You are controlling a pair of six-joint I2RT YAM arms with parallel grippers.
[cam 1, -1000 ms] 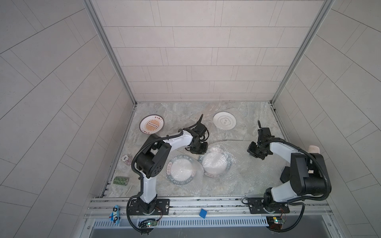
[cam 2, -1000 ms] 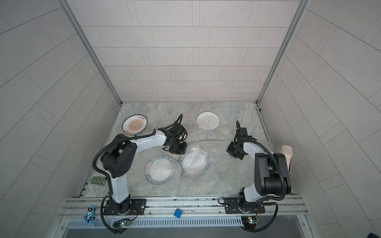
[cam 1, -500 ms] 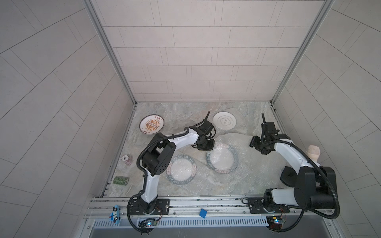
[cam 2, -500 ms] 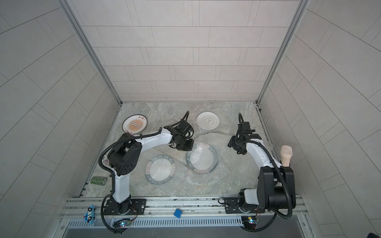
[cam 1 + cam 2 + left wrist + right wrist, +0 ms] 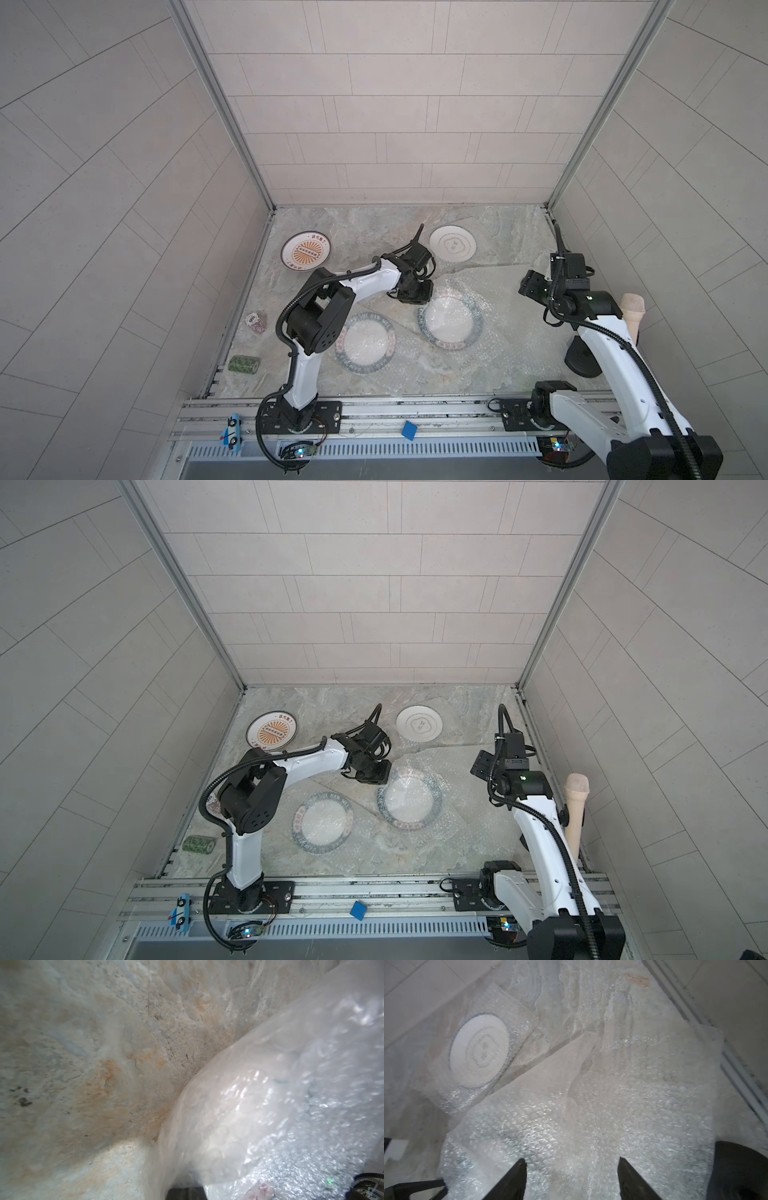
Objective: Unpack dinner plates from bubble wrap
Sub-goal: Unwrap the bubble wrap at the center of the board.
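In both top views a green-rimmed dinner plate (image 5: 451, 323) (image 5: 409, 799) lies inside a bubble wrap sheet (image 5: 505, 299) (image 5: 459, 781) spread open to its right. My left gripper (image 5: 413, 296) (image 5: 372, 776) sits at the plate's far-left rim, shut on a bunched fold of the bubble wrap (image 5: 259, 1105). My right gripper (image 5: 530, 286) (image 5: 482, 766) hangs open over the bubble wrap (image 5: 591, 1115) with nothing between its fingers (image 5: 572, 1164). A second green-rimmed plate (image 5: 365, 341) lies front left, the sunburst plate (image 5: 305, 250) back left, and the grey-ringed plate (image 5: 453, 248) (image 5: 479, 1051) at the back.
A green patterned roll (image 5: 244, 364) and a small patterned object (image 5: 255, 322) lie by the left wall. A long pinkish object with a rounded head stands at the right wall near a black object (image 5: 582, 361). The grey-ringed plate rests on its own wrap sheet (image 5: 517, 1014). Tiled walls close three sides.
The wrap that was bundled over the right-hand green-rimmed plate has opened out to the right, baring the plate's rim. My right gripper opened, let the wrap go and drew back right.
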